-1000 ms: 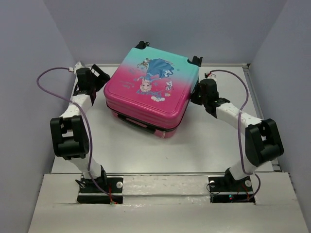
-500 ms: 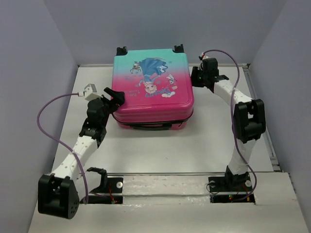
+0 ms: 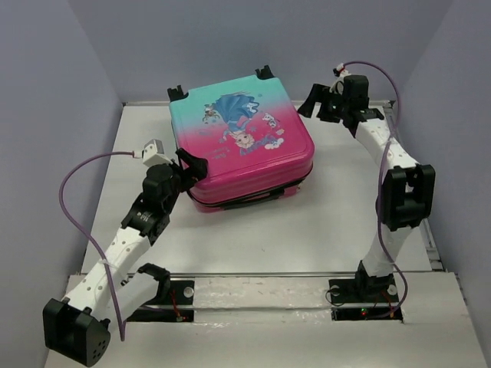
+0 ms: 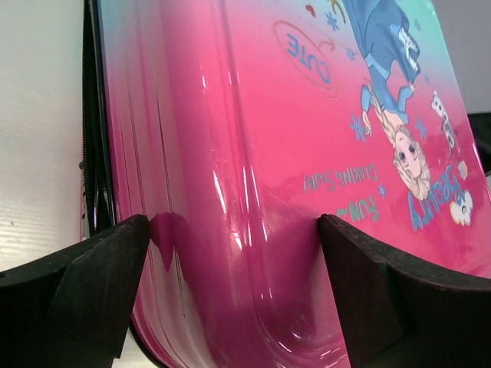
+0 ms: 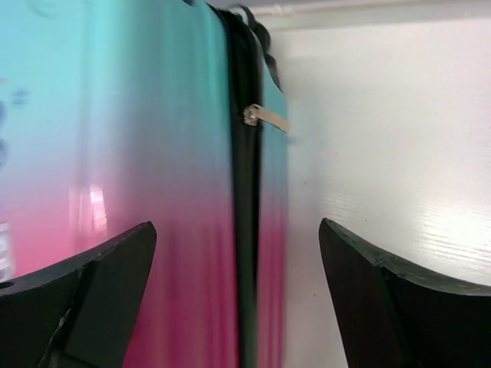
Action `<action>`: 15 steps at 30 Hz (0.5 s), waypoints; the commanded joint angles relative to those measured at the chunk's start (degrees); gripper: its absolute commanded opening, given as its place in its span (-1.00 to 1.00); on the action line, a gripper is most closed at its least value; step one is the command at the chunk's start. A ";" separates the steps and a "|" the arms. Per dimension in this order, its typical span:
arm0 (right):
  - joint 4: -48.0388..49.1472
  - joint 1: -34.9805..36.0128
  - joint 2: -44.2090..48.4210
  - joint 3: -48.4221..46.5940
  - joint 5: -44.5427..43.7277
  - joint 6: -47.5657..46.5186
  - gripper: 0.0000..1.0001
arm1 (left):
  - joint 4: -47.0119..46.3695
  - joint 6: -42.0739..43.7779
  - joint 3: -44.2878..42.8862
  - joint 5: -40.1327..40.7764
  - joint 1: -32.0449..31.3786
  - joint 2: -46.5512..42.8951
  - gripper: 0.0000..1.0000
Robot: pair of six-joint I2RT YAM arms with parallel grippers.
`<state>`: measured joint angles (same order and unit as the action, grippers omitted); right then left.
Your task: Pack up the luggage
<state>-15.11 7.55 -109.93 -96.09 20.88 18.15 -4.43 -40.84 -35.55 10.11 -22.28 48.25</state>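
The luggage (image 3: pixel 242 142), a closed pink-to-teal suitcase with a cartoon princess print, lies flat at the back middle of the table, turned slightly askew. My left gripper (image 3: pixel 192 163) is open at its near-left pink corner. In the left wrist view, that rounded corner (image 4: pixel 268 153) fills the space between the wide-spread fingers of the left gripper (image 4: pixel 234 291). My right gripper (image 3: pixel 316 103) stands open by the far-right teal corner. In the right wrist view, the right gripper (image 5: pixel 238 299) straddles the suitcase side (image 5: pixel 153 153) and its black zipper seam (image 5: pixel 245 192), and holds nothing. A metal zipper pull (image 5: pixel 265 116) shows.
The white table (image 3: pixel 322 222) is walled at the back and on both sides. A raised step with a rail (image 3: pixel 261 274) runs along the near edge by the arm bases. Purple cables (image 3: pixel 84 172) loop off both wrists.
The luggage has turned counter-clockwise and shifted left. My right gripper has opened and moved off to the far right. My left arm rose and moved over to the near-left corner.
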 commanded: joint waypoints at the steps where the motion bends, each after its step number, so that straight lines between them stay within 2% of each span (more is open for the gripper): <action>1: 0.52 -0.25 12.35 3.27 8.64 -0.40 0.88 | 2.84 2.25 -11.10 -11.08 -3.82 -0.35 0.98; 5: 1.14 -1.31 23.16 10.91 6.38 -1.97 0.76 | 4.34 4.98 -22.34 -11.34 -3.82 2.19 0.98; 6: 2.18 -1.31 25.97 13.63 6.27 -1.63 0.62 | 4.34 5.33 -23.33 -11.25 -3.82 2.46 0.98; 8: 7.78 -1.31 34.84 24.42 8.54 0.29 0.15 | 5.47 6.12 -24.56 -11.25 -3.82 2.29 0.98; 9: 10.95 -1.31 38.09 29.07 10.47 1.09 -0.40 | 6.26 6.47 -24.39 -10.73 -3.82 1.85 0.98; 10: 18.99 -1.31 44.30 39.21 13.45 2.31 -0.68 | 6.71 6.91 -23.52 -10.72 -3.82 0.46 0.98; 11: 22.72 -0.79 47.06 44.36 14.52 5.11 -0.86 | 6.97 7.26 -22.82 -9.07 -3.73 -0.25 0.98; 13: 27.92 -0.78 51.29 53.25 15.50 5.93 -0.86 | 9.08 7.79 -21.32 -7.56 -3.64 -1.93 0.98; 14: 32.82 -0.78 53.66 60.95 15.07 7.15 -0.82 | 9.69 7.88 -19.31 -7.65 -3.56 -3.41 0.98; 15: 34.17 -0.78 54.11 63.64 14.63 7.16 -0.69 | 9.96 7.88 -18.08 -8.61 -3.47 -4.21 0.98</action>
<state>4.49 6.72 -58.39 -47.22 32.12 21.58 3.33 -35.07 -57.47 2.00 -25.91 47.13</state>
